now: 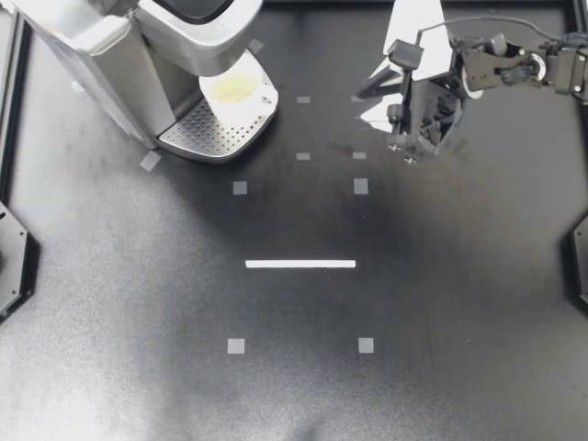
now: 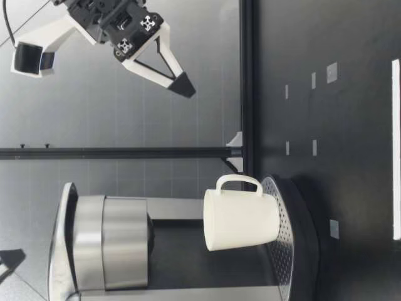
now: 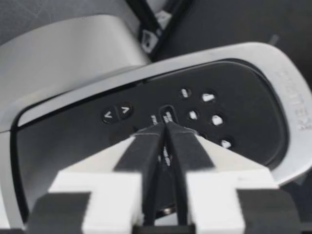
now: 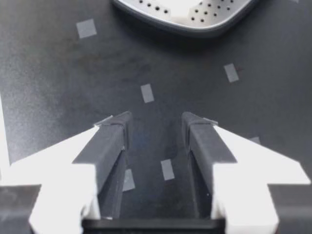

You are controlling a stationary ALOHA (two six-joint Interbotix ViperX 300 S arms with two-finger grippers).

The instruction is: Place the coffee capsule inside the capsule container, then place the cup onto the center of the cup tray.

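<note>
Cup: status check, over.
Left pincer shut, tips at button panel. Right pincer open, empty, raised. Cup on cup tray. Capsule not visible.

Machine head (image 1: 184, 37) overhangs cup (image 1: 237, 92) on tray (image 1: 207, 130)

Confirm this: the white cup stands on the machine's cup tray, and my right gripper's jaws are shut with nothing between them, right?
No: the jaws of the right gripper are open, not shut, as the right wrist view shows. The cup is on the cup tray, with nothing between the jaws.
</note>
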